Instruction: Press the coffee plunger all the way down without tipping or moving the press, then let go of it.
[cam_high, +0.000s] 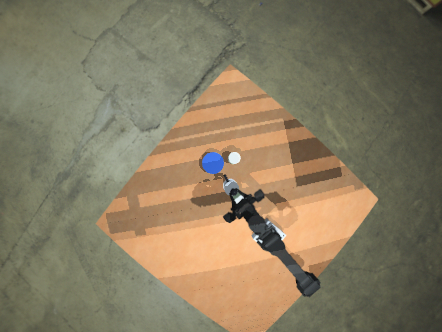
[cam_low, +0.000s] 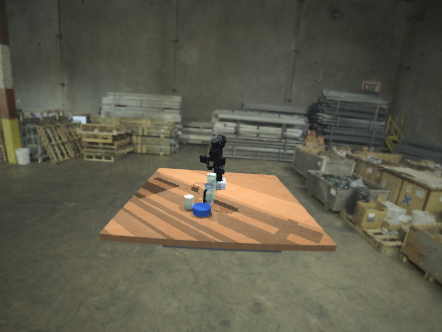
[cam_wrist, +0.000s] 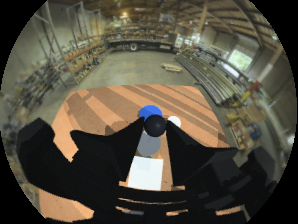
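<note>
On the striped wooden table top (cam_low: 260, 215) the coffee press (cam_low: 211, 187) stands upright, near the middle of the board. Its long axis goes straight up from the table, and I see no lean to any side in the exterior view. The body is pale and looks like glass. On its top sits the plunger knob (cam_wrist: 154, 124), a dark round ball, which points up toward the arm. From above, the press appears only as a small pale circle (cam_high: 229, 187) with the dark knob in it, so the axis points almost directly at the top camera.

The black arm (cam_high: 280, 250) reaches from the corner of the table toward the press, and the gripper (cam_wrist: 153, 137) hangs directly over it. In the wrist view the two dark fingers stand on both sides of the knob, one to each side, and they are drawn in to a rather narrow gap. The knob sits between them. Whether the pads really touch it or only stand just beside it, I cannot tell; the view is too dark there.

Just beside the press, on the far side from the arm, lies a flat blue disc (cam_high: 213, 162). Next to the disc stands a small white cylinder (cam_high: 234, 158), also upright. Both are near the press but apart from it.

Around the table is a grey concrete floor (cam_low: 75, 280), with pallets (cam_low: 107, 140) and stacked material along the far wall.
</note>
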